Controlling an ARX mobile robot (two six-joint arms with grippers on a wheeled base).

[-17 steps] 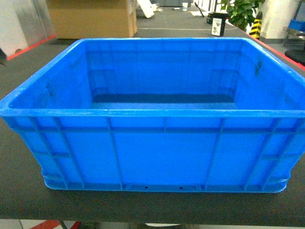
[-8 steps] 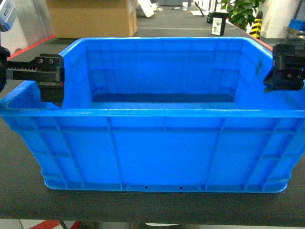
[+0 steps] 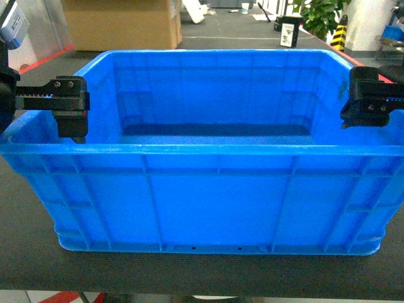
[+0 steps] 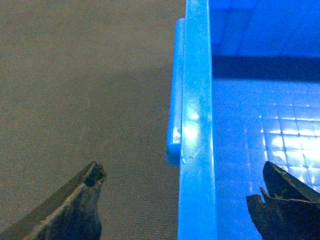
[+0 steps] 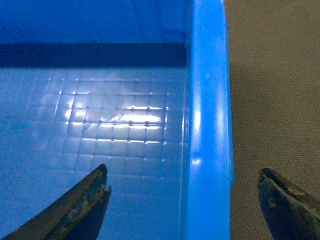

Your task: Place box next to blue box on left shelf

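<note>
The box (image 3: pixel 214 196), a large open-top bright blue crate with ribbed walls, stands on the dark table right in front of me. My left gripper (image 3: pixel 69 120) hangs open over its left rim. In the left wrist view that rim (image 4: pixel 197 100) runs between the two fingers of the gripper (image 4: pixel 182 172), one outside over the table, one inside over the grid floor. My right gripper (image 3: pixel 366 107) is open over the right rim (image 5: pixel 207 100) in the same way (image 5: pixel 184 174). Neither touches the crate. The left shelf and the blue box on it are out of view.
The table (image 3: pixel 25 240) ends just in front of the crate. Behind stand a big cardboard carton (image 3: pixel 120 22), a potted plant (image 3: pixel 319 16) and a black-and-yellow post (image 3: pixel 341 31). A bit of blue (image 3: pixel 394 31) shows at the far right.
Both grippers came into the head view from the sides. Each has since shifted a little inward over its rim. The crate has not moved.
</note>
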